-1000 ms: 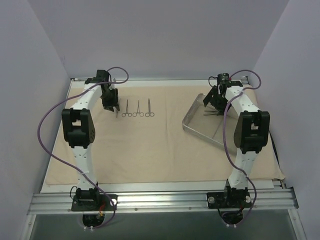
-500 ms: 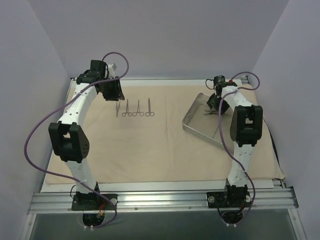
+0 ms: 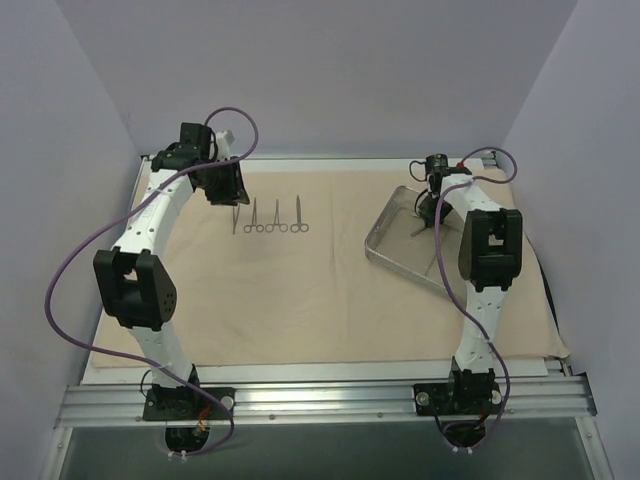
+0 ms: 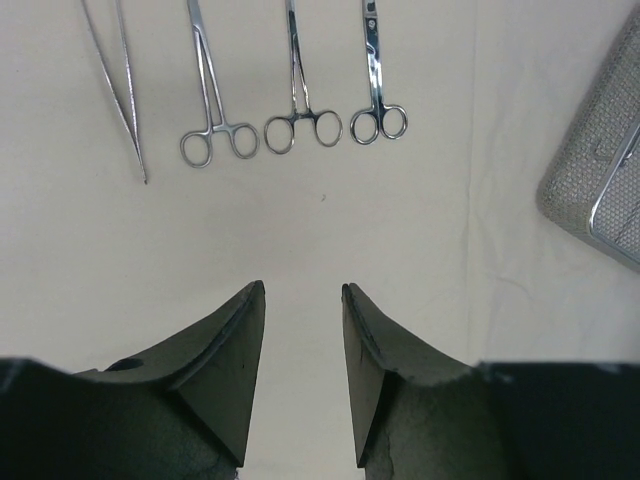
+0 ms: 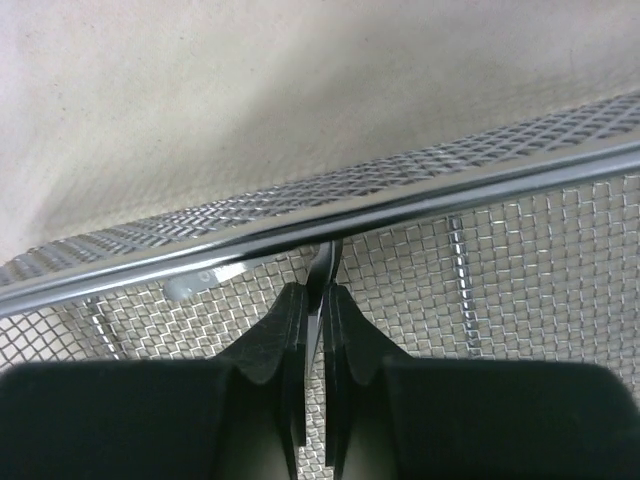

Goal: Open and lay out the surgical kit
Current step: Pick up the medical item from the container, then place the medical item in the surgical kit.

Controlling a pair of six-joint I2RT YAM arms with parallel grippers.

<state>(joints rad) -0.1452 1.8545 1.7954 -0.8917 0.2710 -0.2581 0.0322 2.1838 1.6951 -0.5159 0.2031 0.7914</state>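
Now that the right gripper [image 5: 318,292] has clamped its jaws on a slim metal instrument [image 5: 326,262] inside the silver wire-mesh tray [image 5: 420,190], that piece looks ready to lift. The left gripper [image 4: 303,300], jaws apart and empty, hovers near four steel tools [image 4: 297,80] laid on beige cloth [image 4: 320,230].

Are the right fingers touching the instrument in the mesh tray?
Touching. The right wrist view shows the right fingers pinched shut on the thin metal instrument, inside the mesh tray.
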